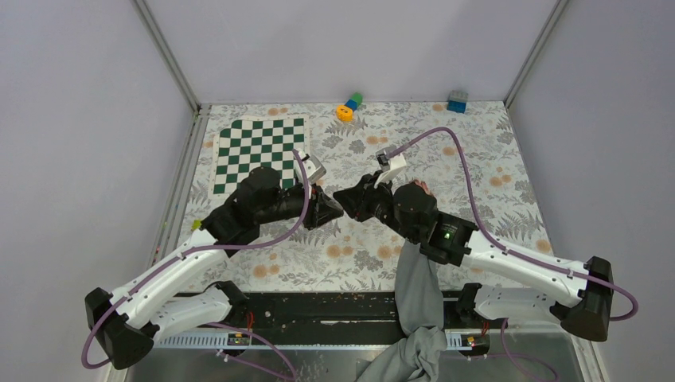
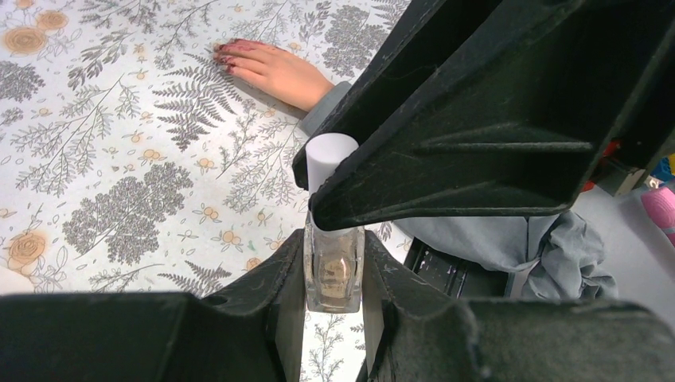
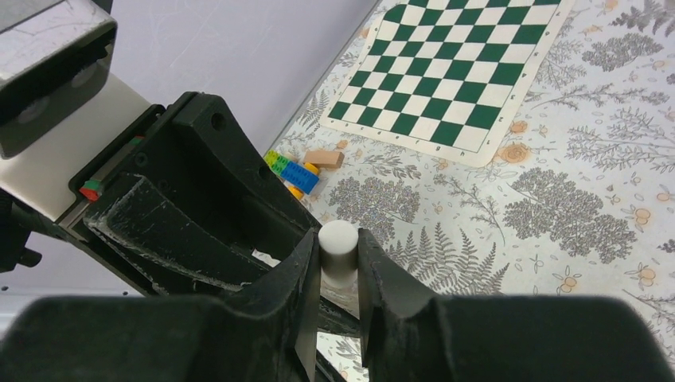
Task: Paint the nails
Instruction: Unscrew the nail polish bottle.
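Opening the polish looks to be the step in hand: the left end effector (image 2: 333, 280) is clamped on the glass bottle (image 2: 334, 267), and the right end effector (image 3: 338, 267) is closed on its white cap (image 3: 337, 239). The dark-red nails (image 2: 226, 54) lie right of centre, on a hand (image 2: 278, 72) flat on the counter (image 2: 119, 159). Next, probably: twist the cap and lift it straight out.

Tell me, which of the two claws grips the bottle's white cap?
The right gripper pinches the white cap; the left gripper clamps the nail polish bottle by its clear glass body instead.
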Tool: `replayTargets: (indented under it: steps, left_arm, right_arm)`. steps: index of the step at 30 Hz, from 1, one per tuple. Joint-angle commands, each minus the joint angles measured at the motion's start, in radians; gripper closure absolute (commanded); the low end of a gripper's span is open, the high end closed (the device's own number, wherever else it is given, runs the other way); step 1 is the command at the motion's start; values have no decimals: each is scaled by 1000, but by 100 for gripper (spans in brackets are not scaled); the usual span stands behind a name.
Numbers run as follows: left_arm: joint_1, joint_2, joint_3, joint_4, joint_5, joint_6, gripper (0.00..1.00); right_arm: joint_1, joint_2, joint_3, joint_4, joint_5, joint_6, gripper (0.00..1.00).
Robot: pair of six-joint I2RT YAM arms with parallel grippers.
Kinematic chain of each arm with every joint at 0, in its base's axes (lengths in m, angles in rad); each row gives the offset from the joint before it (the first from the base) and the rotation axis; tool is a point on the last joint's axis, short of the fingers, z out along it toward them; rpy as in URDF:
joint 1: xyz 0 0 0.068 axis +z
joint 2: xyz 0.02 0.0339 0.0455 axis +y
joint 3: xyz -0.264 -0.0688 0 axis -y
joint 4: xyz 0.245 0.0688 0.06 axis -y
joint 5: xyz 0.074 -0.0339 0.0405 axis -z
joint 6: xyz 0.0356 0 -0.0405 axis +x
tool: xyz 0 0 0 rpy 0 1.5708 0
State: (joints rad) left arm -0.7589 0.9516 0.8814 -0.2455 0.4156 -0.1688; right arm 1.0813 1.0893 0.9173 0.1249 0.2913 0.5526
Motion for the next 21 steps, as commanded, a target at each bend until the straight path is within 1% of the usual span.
replayTargets:
  steps: [1, 5, 11, 15, 16, 21]
  left_arm:
    - [-3, -8, 37, 87, 51, -5, 100]
    - [-1, -12, 28, 115, 112, -9, 100]
    - [4, -40, 2, 204, 247, -24, 100]
    - [8, -49, -8, 240, 337, -35, 100]
    - [8, -52, -12, 266, 358, -39, 100]
    - [8, -63, -33, 349, 486, -71, 100]
  right_arm:
    - [7, -49, 18, 28, -50, -93, 100]
    - [-5, -76, 31, -7, -126, -140, 100]
    - [-46, -127, 25, 5, -352, -190, 100]
    - [-92, -160, -5, 86, -529, -156, 100]
    - [-102, -164, -15, 114, -593, -143, 100]
    - [-123, -151, -27, 232, -810, -96, 100]
